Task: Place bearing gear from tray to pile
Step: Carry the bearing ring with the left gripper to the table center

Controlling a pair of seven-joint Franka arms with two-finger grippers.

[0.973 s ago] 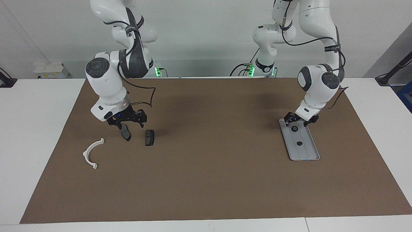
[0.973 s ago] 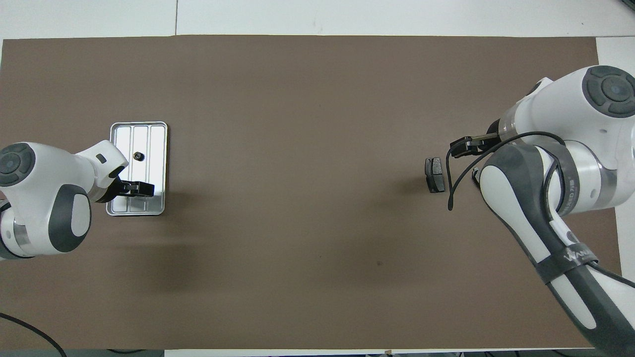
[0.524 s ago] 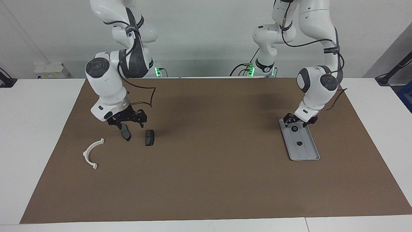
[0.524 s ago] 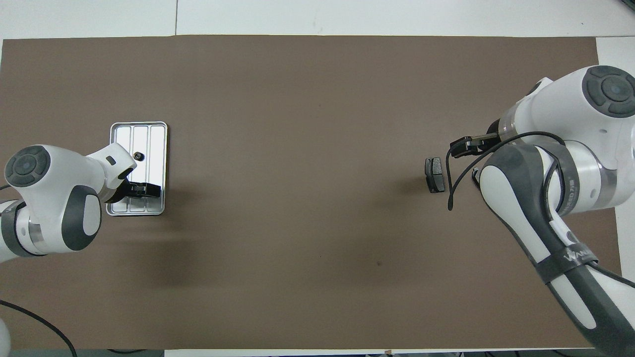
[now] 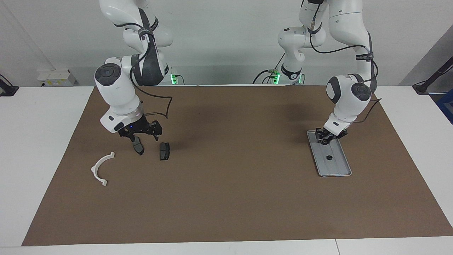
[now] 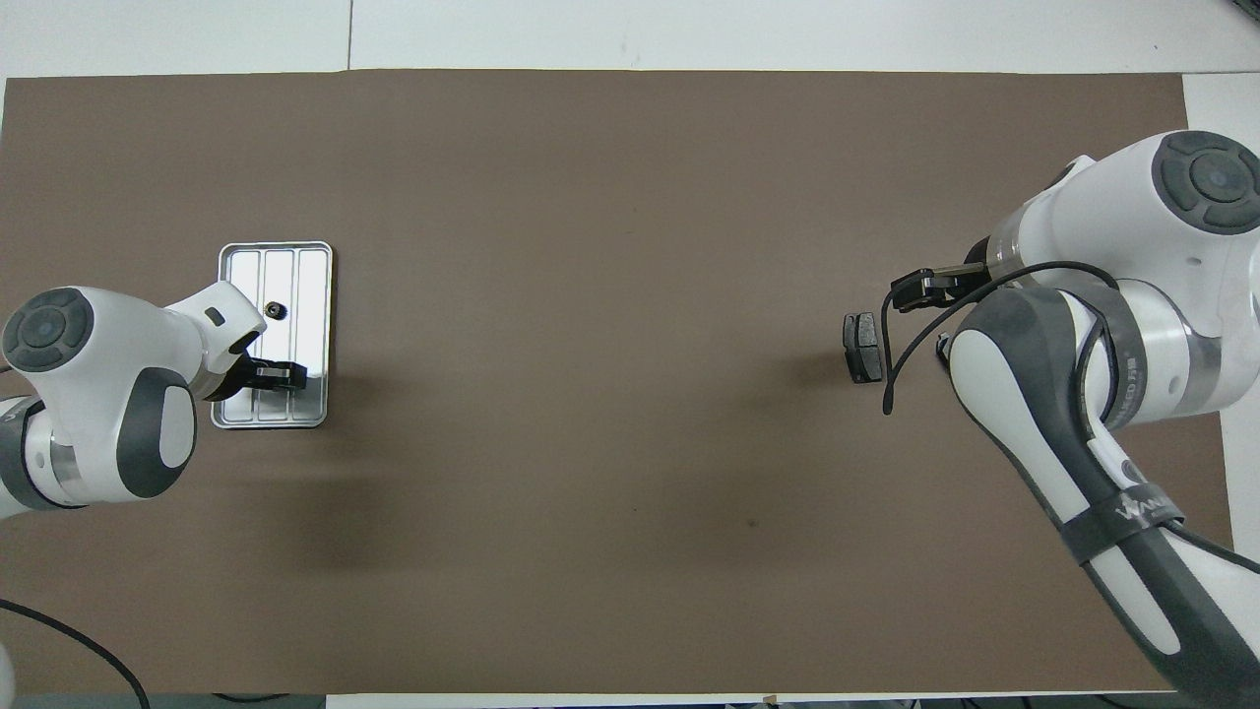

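Observation:
The silver tray [image 5: 338, 170] [image 6: 295, 264] lies toward the left arm's end of the table. One small dark bearing gear [image 5: 328, 157] [image 6: 277, 311] sits on its ribbed floor. My left gripper [image 5: 324, 138] [image 6: 285, 374] is down in the tray's end nearer the robots, its fingers drawn in on a second bearing gear, which they hide. The pile lies toward the right arm's end: a white half-ring bracket [image 5: 102, 168] and two dark brake pads [image 5: 138, 146] [image 5: 164, 151] [image 6: 863, 347]. My right gripper [image 5: 141, 136] waits open well above the pad nearer the bracket.
A brown mat [image 5: 226, 198] covers most of the white table. A small white box [image 5: 56, 77] stands by the wall at the right arm's end. The right arm's loose black cable [image 6: 901, 345] hangs over the pile.
My left gripper's fingers have closed in on the bearing gear at the tray's end nearer the robots, which showed before and is now covered. The right arm has not moved.

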